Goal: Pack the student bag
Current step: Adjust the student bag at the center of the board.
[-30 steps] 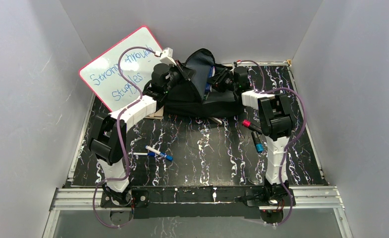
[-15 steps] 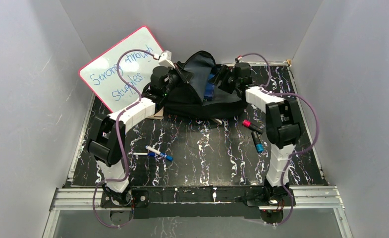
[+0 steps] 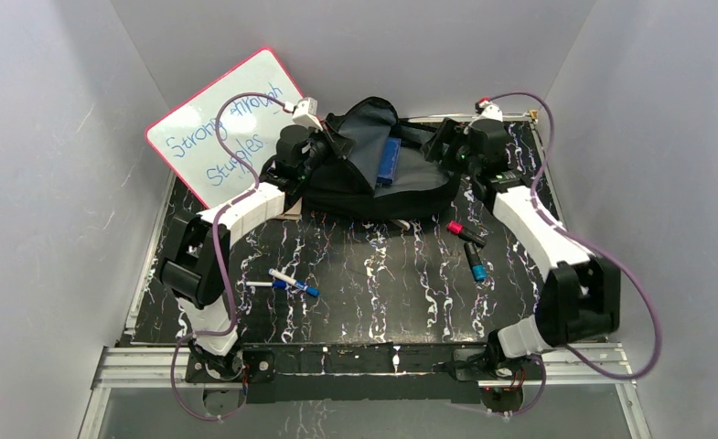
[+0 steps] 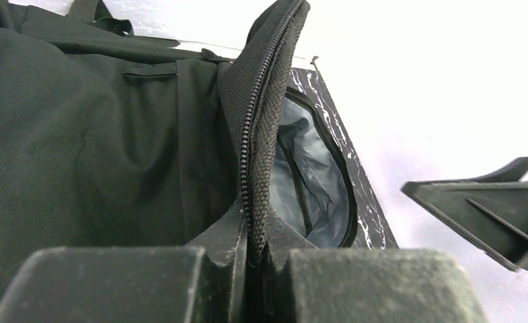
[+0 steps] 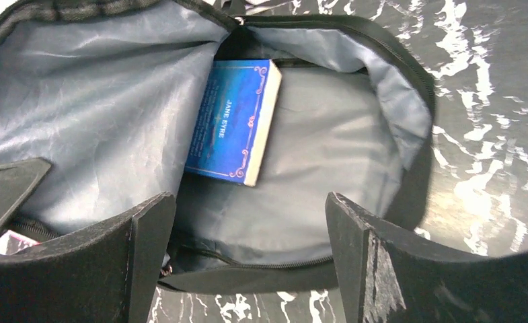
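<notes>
The student bag, a black backpack, lies at the back of the table with its main pocket gaping and the grey lining showing. A blue book rests inside on the lining. My left gripper is shut on the bag's zippered flap and holds it upright. My right gripper hovers over the right part of the bag's opening, open and with nothing between its fingers.
A pink-edged whiteboard leans against the back-left wall. A blue-capped marker lies left of centre. A red-capped marker and a blue-capped one lie on the right. Grey walls close in three sides.
My right gripper opened wide and drew back out of the bag to the right, leaving the blue book inside. The left gripper kept its hold on the flap.
</notes>
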